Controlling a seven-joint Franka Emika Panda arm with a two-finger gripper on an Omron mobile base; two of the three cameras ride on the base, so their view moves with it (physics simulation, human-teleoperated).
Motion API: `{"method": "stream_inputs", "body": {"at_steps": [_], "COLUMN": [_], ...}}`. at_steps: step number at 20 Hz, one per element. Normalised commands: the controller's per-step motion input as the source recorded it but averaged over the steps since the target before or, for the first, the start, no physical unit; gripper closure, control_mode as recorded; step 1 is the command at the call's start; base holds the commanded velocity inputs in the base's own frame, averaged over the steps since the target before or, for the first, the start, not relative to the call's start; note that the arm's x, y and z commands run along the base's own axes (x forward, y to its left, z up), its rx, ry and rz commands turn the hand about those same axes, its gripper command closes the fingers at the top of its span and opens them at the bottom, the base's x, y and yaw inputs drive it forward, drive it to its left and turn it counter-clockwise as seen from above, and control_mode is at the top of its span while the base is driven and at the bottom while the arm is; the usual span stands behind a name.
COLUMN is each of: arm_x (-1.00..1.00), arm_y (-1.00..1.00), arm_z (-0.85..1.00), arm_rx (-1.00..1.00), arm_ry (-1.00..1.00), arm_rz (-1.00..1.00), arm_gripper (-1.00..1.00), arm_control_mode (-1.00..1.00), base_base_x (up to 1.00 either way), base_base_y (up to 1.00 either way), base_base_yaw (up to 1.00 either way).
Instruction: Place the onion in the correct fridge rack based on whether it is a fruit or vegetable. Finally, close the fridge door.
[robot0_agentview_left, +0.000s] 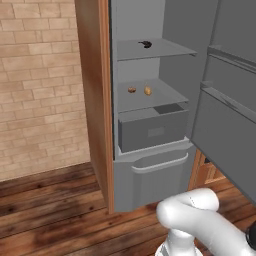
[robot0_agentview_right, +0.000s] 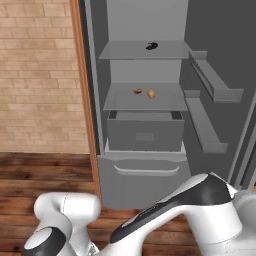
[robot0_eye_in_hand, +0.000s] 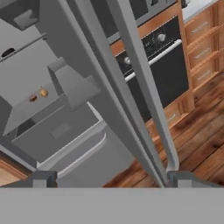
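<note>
Hand view: gripper (robot0_eye_in_hand: 107, 179) jaws wide apart, empty, at fridge door (robot0_eye_in_hand: 94, 74) edge | onion (robot0_eye_in_hand: 43, 92) well apart, near middle of fridge rack (robot0_eye_in_hand: 22, 107), beside one brown round item (robot0_eye_in_hand: 33, 98) | one onion

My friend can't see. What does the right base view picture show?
An open grey fridge: the onion sits on the middle fridge rack beside a rounder brown item. A dark curved item lies on the shelf above; the fridge door stands open.

Dark curved item (robot0_agentview_left: 145, 44) lies on upper shelf (robot0_agentview_left: 170, 49).
</note>
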Motion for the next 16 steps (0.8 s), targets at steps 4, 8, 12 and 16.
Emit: {"method": "stream_inputs", "body": {"at_steps": [4,8,12,16], "arm_x": [0.22,0.09,0.15,0.46], "arm_y": [-0.53,-0.45,-0.4,-0.22], "arm_z": [-0.37,-0.17,-0.15,-0.37], "arm_rx": [0.0,0.01,0.01,0.0], "arm_ry": [0.0,0.0,0.0,0.0], "arm_rz": [0.0,0.03,0.03,0.0], "arm_gripper": [-1.0,-1.0,-1.0,-1.0], "arm_control_mode": [-1.0,-1.0,-1.0,-1.0], "base_base_x": [0.0,0.0,0.0,0.0], "base_base_y": [0.0,0.0,0.0,0.0], "base_base_yaw": [0.0,0.0,0.0,0.0]}}
